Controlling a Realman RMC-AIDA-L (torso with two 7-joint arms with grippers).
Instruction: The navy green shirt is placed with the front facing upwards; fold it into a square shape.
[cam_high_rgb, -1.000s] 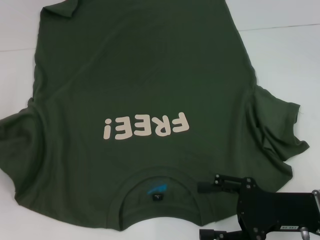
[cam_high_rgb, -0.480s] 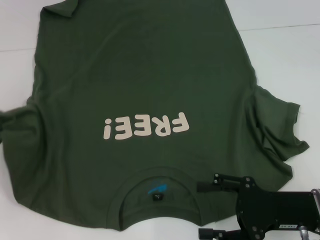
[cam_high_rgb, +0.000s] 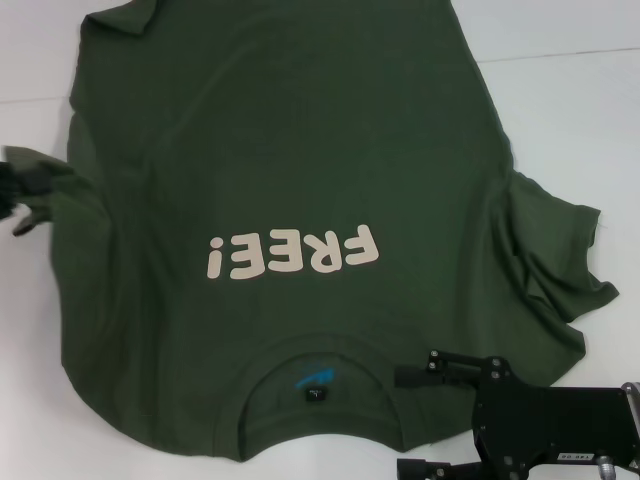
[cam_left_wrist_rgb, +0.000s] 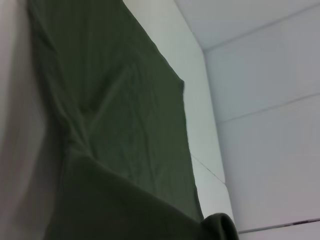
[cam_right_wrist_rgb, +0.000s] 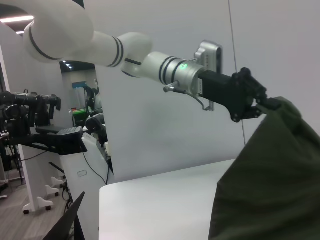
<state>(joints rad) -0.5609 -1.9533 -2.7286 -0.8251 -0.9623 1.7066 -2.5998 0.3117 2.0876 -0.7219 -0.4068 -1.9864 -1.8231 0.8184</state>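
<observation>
The dark green shirt (cam_high_rgb: 300, 150) lies spread front up on the white table (cam_high_rgb: 570, 110), its cream "FREE!" print (cam_high_rgb: 292, 252) and ribbed collar (cam_high_rgb: 320, 352) on my near side. At the head view's left edge my left gripper (cam_high_rgb: 12, 190) is shut on the shirt's left sleeve and holds it raised off the table. The right wrist view shows that same left gripper (cam_right_wrist_rgb: 264, 104) pinching the green cloth (cam_right_wrist_rgb: 270, 175), which hangs below it. The left wrist view shows draped shirt fabric (cam_left_wrist_rgb: 125, 125). My right gripper (cam_high_rgb: 401, 421) stands open by the collar, holding nothing.
The shirt's right sleeve (cam_high_rgb: 550, 260) lies rumpled and spread to the right. White table surface shows to the right of the shirt and at the far left. Beyond the table edge, the right wrist view shows a white wall (cam_right_wrist_rgb: 150, 145) and lab equipment (cam_right_wrist_rgb: 35, 120).
The left sleeve has come up off the table and moved inward and farther from me. The left gripper now shows at the left edge. The right arm has not moved.
</observation>
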